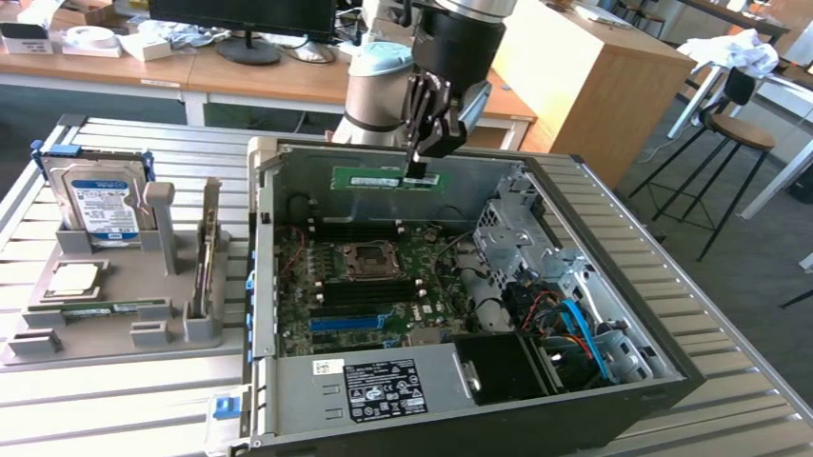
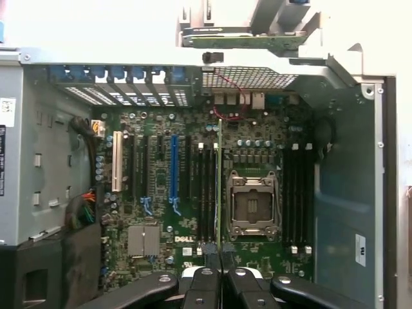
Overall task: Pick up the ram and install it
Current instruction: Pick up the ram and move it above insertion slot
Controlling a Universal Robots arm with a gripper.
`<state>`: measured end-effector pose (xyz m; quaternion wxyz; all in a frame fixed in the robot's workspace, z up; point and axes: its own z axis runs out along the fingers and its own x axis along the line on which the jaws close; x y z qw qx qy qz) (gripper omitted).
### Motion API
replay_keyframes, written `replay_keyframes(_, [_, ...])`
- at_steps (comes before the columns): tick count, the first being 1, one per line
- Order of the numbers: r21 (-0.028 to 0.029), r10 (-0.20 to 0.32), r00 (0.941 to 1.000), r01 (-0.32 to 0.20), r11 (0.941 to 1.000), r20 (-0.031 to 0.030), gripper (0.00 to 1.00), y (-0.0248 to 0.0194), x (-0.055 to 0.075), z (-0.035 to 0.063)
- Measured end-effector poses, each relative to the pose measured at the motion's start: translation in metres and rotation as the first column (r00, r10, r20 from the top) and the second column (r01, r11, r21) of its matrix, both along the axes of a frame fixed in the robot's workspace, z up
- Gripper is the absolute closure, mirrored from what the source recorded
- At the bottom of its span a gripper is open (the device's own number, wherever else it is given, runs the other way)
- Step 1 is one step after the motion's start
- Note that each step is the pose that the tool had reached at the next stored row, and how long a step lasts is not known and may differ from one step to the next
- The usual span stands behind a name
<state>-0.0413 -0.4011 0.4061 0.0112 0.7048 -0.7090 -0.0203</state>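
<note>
The fingers (image 1: 432, 133) are pinched narrow on the ram (image 1: 375, 178), gripping it by one end and holding it level above the open computer case (image 1: 381, 390). This looks like the carrying step: the stick is lifted but not yet seated. Below lies the motherboard (image 1: 368, 286), with memory slots (image 2: 206, 193) beside the processor socket (image 2: 251, 206). Installing calls for the stick's edge to be lined up along a slot, then pressed straight down.

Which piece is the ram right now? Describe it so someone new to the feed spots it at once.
Find the open computer case lying on the slatted table, then the arm hanging over it. Pinched in the tool is the ram: a long thin green stick with a pale label, held level in the air, unlike the motherboard fixed below.
</note>
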Motion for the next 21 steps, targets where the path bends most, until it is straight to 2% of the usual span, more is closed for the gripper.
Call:
replay_keyframes(15, [-0.0001,0.000,1.0000,0.000,1.0000,0.0000,0.89,0.0006,0.000,-0.0004])
replay_keyframes(21, [-0.0002,0.000,1.0000,0.000,1.0000,0.0000,0.89,0.0005,0.000,-0.0103])
